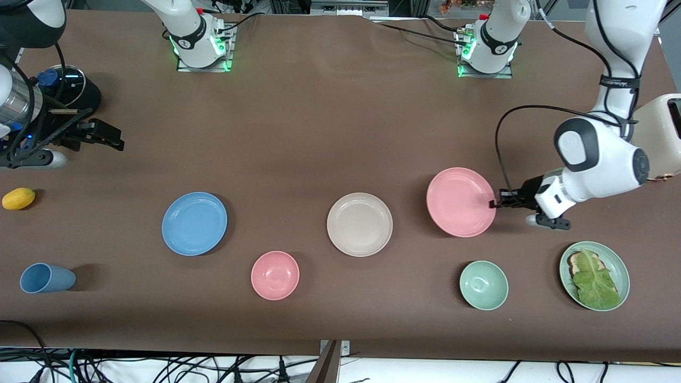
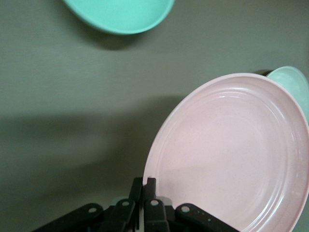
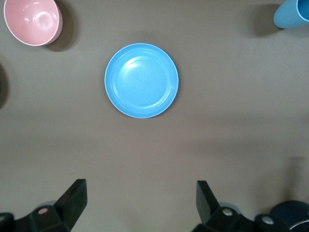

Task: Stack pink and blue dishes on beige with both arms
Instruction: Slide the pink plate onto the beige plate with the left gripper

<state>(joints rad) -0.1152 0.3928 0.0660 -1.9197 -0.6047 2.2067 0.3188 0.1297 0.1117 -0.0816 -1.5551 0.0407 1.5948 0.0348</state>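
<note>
My left gripper (image 1: 493, 204) is shut on the rim of the salmon pink plate (image 1: 460, 202), at the edge toward the left arm's end of the table. In the left wrist view its fingertips (image 2: 150, 186) pinch that rim, and the pink plate (image 2: 231, 154) tilts above its shadow. The beige plate (image 1: 359, 224) lies flat mid-table, beside the pink one. The sky blue plate (image 1: 194, 223) lies toward the right arm's end. My right gripper (image 1: 114, 139) hangs open and empty over bare table. The right wrist view shows the right gripper (image 3: 140, 193) well apart from the blue plate (image 3: 141, 80).
A pink bowl (image 1: 275, 275) and a pale green bowl (image 1: 483, 285) sit nearer the camera than the plates. A green dish with toast and lettuce (image 1: 594, 275), a tipped blue cup (image 1: 47, 277), a yellow fruit (image 1: 18, 198), a toaster (image 1: 662, 138) and a black pot (image 1: 69, 85) stand around.
</note>
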